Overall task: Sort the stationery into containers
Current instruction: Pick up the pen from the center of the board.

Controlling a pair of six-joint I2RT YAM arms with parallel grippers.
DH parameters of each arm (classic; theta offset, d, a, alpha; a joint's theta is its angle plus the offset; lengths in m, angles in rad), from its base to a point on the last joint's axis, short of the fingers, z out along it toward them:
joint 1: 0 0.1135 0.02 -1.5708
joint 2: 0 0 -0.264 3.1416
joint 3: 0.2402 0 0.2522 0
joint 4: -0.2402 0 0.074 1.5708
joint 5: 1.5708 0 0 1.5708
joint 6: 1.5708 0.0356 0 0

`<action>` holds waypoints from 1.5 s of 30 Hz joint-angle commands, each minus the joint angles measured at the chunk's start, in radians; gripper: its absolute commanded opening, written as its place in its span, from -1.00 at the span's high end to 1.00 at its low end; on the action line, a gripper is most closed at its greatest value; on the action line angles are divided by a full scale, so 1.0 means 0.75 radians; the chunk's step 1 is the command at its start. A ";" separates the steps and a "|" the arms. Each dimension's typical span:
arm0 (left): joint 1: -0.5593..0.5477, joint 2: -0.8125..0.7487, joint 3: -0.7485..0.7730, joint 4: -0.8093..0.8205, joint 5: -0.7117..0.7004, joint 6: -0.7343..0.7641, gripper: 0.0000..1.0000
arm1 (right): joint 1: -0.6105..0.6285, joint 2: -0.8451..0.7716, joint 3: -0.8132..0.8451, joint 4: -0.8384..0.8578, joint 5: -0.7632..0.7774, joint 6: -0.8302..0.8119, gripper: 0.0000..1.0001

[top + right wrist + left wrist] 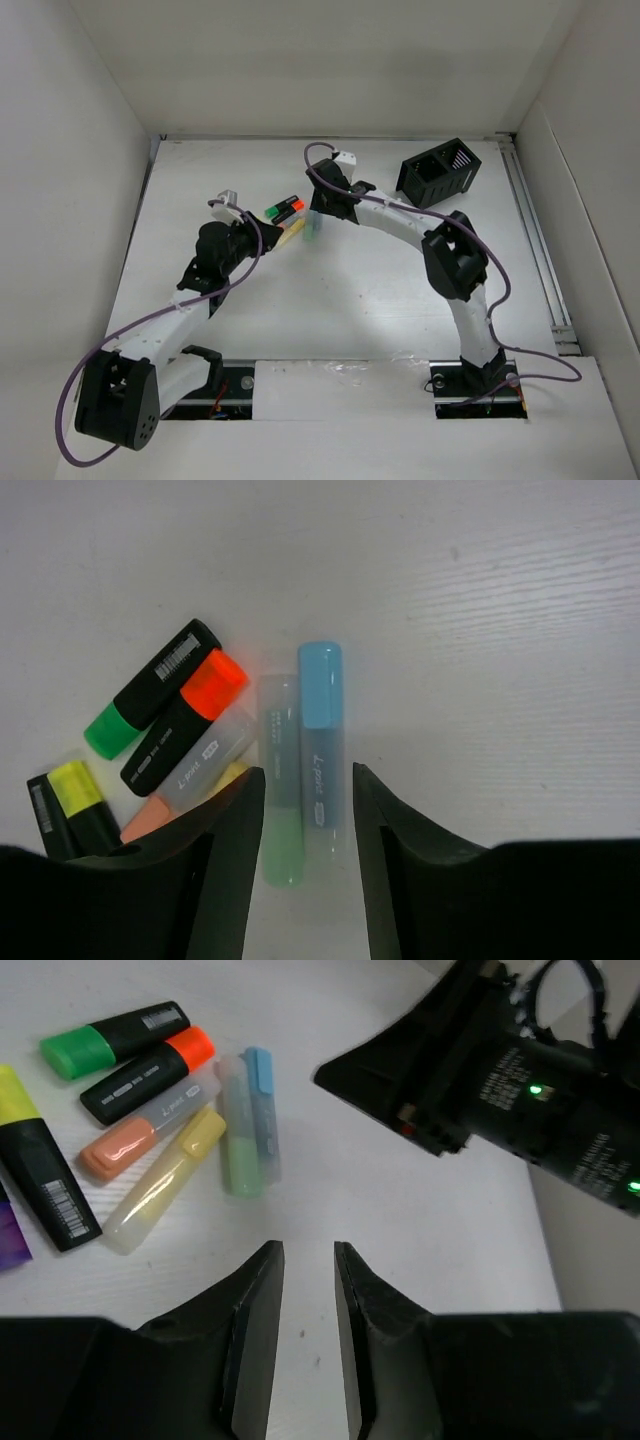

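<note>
Top external view gives me the white desk (350, 300) first, walled in white on three sides; the two arms reach out from its near edge and meet toward the far middle. The black slatted organiser (440, 172) stands at the far right of the desk, turned at an angle, well apart from the markers and beyond the right arm (455, 260); the left arm (170, 330) bends in from the near left.

On the left wrist camera I see the left end effector (308, 1250) with its fingers drawn almost together, only a thin slit between them and nothing in it; it sits over bare desk just on the near side of the marker cluster. The right end effector (307, 770) has its fingers apart; from its own camera the gap frames two markers lying side by side, though I cannot tell whether the fingers touch them.

All the highlighters lie loose in one cluster on the desk between the two end effectors. The light blue marker (320, 730) and the pale green marker (280, 810) lie parallel and touching; beside them a translucent orange marker (195, 780) and a translucent yellow marker (165, 1185); then the black-barrelled ones, an orange-capped marker (185, 720), a green-capped marker (150, 705) and a yellow-capped marker (75, 800). Something purple (10, 1235) shows at the edge of the left wrist view; too little of it is in frame to name.
</note>
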 commanded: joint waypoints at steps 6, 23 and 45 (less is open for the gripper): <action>0.003 -0.087 0.045 0.075 -0.012 0.073 0.56 | -0.085 0.224 0.307 -0.097 -0.071 -0.014 0.01; -0.009 -0.073 0.047 0.061 0.039 0.091 0.13 | -0.100 0.387 0.446 -0.152 -0.187 -0.080 0.03; -0.009 -0.085 0.047 0.036 0.039 0.091 0.06 | -0.112 0.486 0.526 -0.211 -0.149 -0.080 0.43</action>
